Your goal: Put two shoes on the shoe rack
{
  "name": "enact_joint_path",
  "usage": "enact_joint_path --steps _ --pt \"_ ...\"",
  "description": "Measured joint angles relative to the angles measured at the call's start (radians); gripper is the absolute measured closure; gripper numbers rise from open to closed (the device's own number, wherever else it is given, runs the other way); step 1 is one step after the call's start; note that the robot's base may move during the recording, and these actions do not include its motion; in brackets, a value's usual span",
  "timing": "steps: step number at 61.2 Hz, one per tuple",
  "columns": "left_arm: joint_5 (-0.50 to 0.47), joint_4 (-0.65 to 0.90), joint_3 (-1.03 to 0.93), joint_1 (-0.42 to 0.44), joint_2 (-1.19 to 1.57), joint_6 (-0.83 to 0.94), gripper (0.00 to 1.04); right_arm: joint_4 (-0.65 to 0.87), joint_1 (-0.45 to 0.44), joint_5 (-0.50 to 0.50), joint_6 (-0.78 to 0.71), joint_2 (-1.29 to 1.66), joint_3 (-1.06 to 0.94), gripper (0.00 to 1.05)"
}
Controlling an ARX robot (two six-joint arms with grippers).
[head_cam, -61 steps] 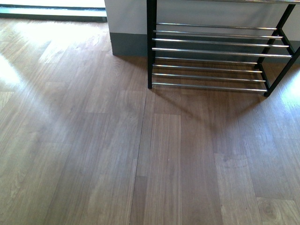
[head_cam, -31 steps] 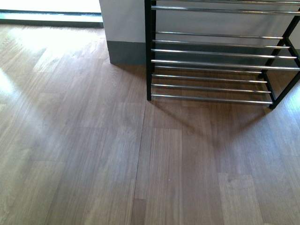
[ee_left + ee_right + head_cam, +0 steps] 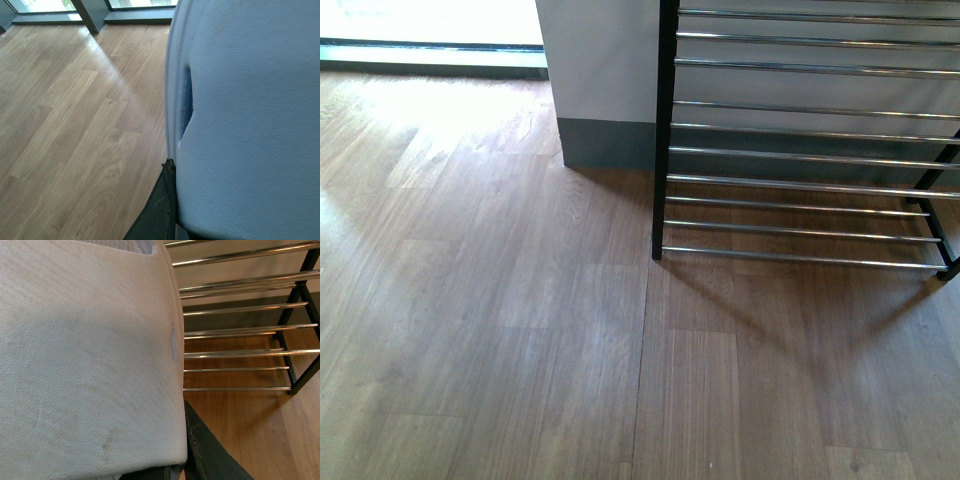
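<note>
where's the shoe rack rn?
Front view: the shoe rack stands upper right on the wood floor, its black end post right beside the white pillar.

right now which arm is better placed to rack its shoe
Right. Its wrist view shows the white-soled shoe facing the shoe rack; the left arm's pale blue slide faces floor, no rack in sight.

Wood-plank floor [image 3: 500, 340] spread below the left gripper [image 3: 162, 210]. Far ahead of it, a dark-framed window [image 3: 45, 5] threw daylight glare across the boards. A white wall [image 3: 600, 60] carried a grey skirting [image 3: 608, 143].
</note>
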Motion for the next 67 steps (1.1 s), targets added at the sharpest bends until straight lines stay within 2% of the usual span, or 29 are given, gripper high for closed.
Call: enact_joint_path --steps 67 --pt "0.0 -0.001 -0.002 0.0 -0.001 0.003 1.03 0.0 0.0 0.001 0.0 0.0 -0.001 1.03"
